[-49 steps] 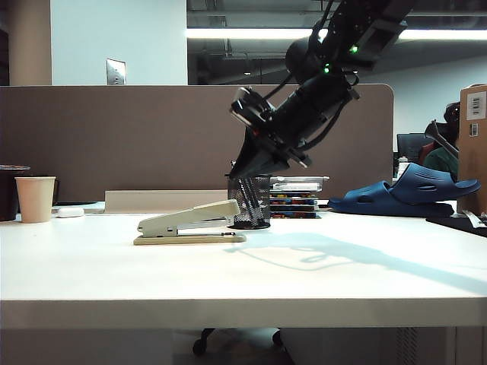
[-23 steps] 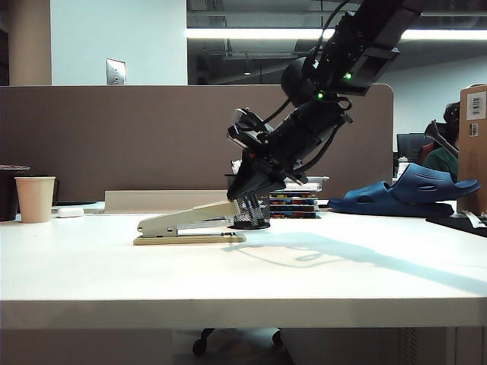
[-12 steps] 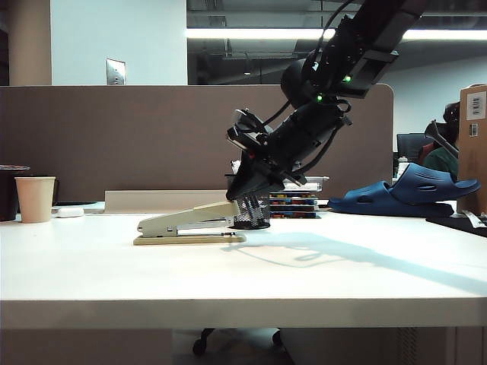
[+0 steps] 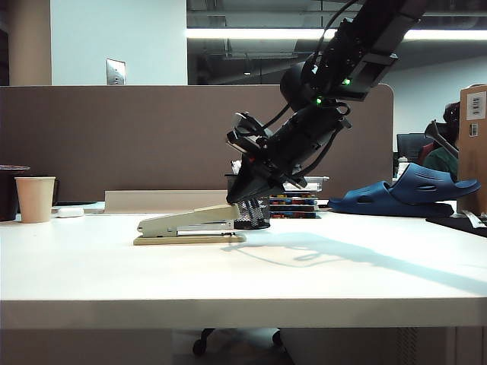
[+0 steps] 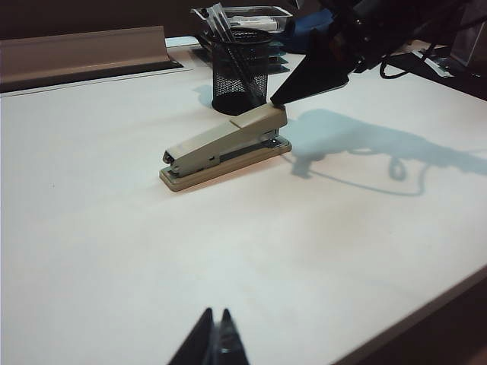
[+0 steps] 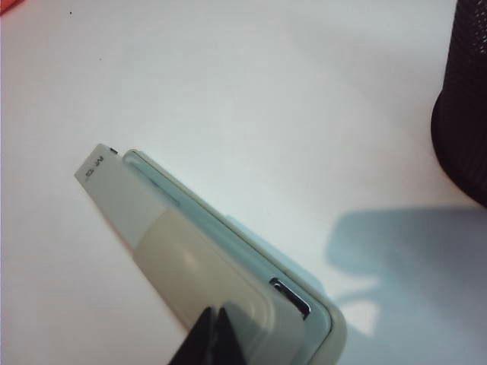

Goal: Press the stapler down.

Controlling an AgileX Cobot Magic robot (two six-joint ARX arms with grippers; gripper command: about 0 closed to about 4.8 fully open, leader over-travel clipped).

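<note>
The left gripper (image 5: 214,338) hangs low over bare table (image 5: 114,258) at the near side, its two fingers drawn together into a closed point with nothing between them. From it the stapler (image 5: 224,144) lies well apart, farther in across the white surface, so this arm is the more distant of the two and looks to have no part in the press.

The stapler sits flat on its tan base near the middle of the table, its long axis running roughly side to side in the exterior view: the hinged end points toward the paper cup (image 4: 35,198), the free end of the top arm toward the mesh pen holder (image 4: 251,211) just behind it.

The right gripper (image 4: 235,198) reaches in from the right, tilted down, fingers pinched together and holding nothing. Its tip rests on the free end of the stapler's (image 4: 189,225) top arm; the right wrist view shows the closed right gripper (image 6: 217,338) on the beige top of the stapler (image 6: 202,262). The stapler thus lies directly beneath this tip and extends away from it toward the cup. Judging from that, the press wants a straight downward push, since a sideways component could skid the base along the table.
</note>
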